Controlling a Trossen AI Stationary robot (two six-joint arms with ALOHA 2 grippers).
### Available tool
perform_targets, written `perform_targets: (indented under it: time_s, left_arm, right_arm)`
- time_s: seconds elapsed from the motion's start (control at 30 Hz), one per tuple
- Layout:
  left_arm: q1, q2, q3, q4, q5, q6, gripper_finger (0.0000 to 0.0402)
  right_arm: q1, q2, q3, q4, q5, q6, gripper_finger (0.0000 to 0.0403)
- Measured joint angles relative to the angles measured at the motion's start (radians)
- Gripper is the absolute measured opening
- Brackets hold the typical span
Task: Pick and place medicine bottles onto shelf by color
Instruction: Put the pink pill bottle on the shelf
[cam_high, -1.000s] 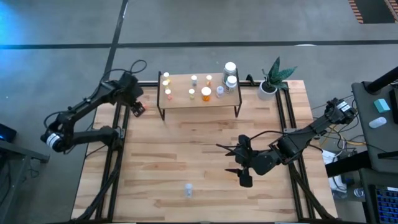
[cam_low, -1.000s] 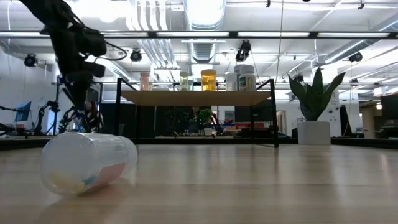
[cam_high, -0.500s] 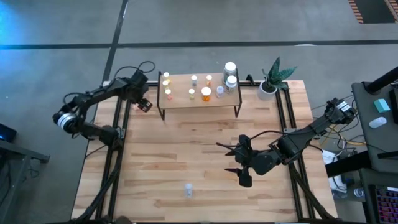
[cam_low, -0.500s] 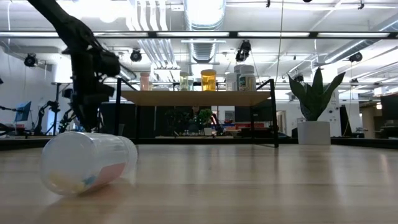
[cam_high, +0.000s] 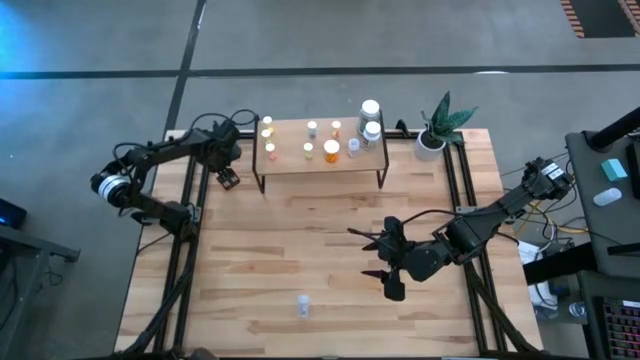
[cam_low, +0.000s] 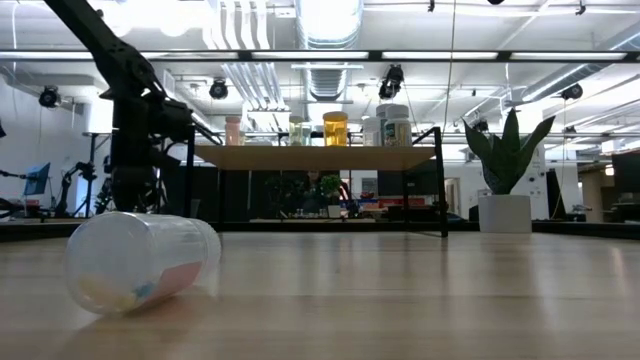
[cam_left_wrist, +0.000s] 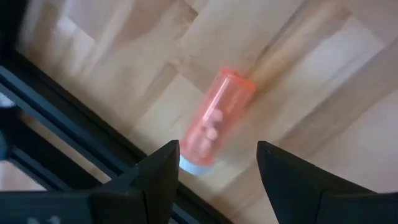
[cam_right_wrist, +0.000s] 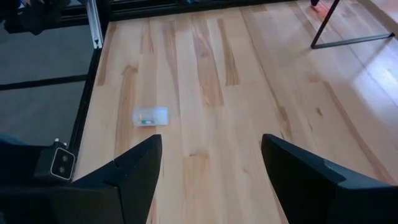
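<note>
Orange bottle (cam_left_wrist: 214, 121) lies on its side straight ahead of my left gripper (cam_left_wrist: 217, 165), framed between the two spread fingers (cam_left_wrist: 155, 177), so the jaws stand open and hold nothing. Its long axis runs away from me, white cap toward my wrist, and that end sits just beside the black frame rail (cam_left_wrist: 74, 118) at the table edge. I judge the rail to be what stands in my way: the finger on that side has little room to come down.

From above, my left gripper (cam_high: 227, 172) hovers just beside the shelf (cam_high: 320, 150), off its left end, near the table's back left corner. The shelf already carries a spread of bottles, yellow and orange toward its left, two big white-capped ones at its right, with the plant (cam_high: 440, 125) beyond.

A clear vial (cam_high: 302, 305) lies on its side well apart from the shelf, near the front edge. My right gripper (cam_high: 385, 265) waits between them, open and empty, and is the nearer one to that vial.
</note>
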Motion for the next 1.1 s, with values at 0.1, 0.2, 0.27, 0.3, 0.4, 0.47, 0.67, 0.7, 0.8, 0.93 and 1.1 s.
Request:
perform_targets:
  time_s: [0.1,0.2,0.27,0.3,0.4,0.47,0.67,0.7,0.8,0.93,1.1]
  left_arm:
    - [-0.003,-0.006,-0.021,0.040,-0.016,0.022,0.0198]
    - [-0.003,-0.006,-0.038,0.050,-0.013,0.026,0.0198]
    - [-0.003,-0.006,-0.047,0.057,-0.011,0.033,0.0198]
    - [-0.003,-0.006,-0.049,0.057,-0.011,0.033,0.0198]
    - [-0.005,-0.006,-0.050,0.069,-0.007,0.024,0.0198]
    - [-0.005,-0.006,-0.050,0.068,-0.001,0.023,0.0198]
    - [-0.005,-0.006,-0.055,0.092,0.072,0.023,0.0198]
    - [-0.005,-0.006,-0.058,0.094,0.089,0.024,0.0198]
    - [-0.009,-0.006,-0.071,0.109,0.101,0.025,0.0198]
    - [-0.024,-0.006,-0.085,0.103,0.103,0.026,0.0198]
    - [-0.056,-0.004,-0.099,0.098,0.095,0.017,0.0198]
  right_arm:
    - [0.000,0.004,0.000,0.001,0.001,0.006,0.0265]
    - [0.000,0.012,0.000,0.002,0.001,0.009,0.0265]
    - [0.000,0.021,0.000,0.009,0.000,0.011,0.0265]
    - [0.000,0.025,0.000,0.007,0.000,0.010,0.0265]
    - [0.000,0.038,-0.001,0.008,0.000,0.009,0.0265]
    - [0.000,0.046,-0.001,0.008,0.000,0.008,0.0265]
    - [0.000,0.063,-0.001,0.008,-0.021,0.008,0.0265]
    - [0.000,0.063,-0.001,0.008,-0.025,0.008,0.0265]
    - [0.000,0.060,-0.001,0.010,-0.026,0.008,0.0265]
    - [0.000,0.059,-0.001,0.021,-0.027,0.008,0.0265]
    - [0.000,0.059,-0.001,0.024,-0.027,0.005,0.0265]
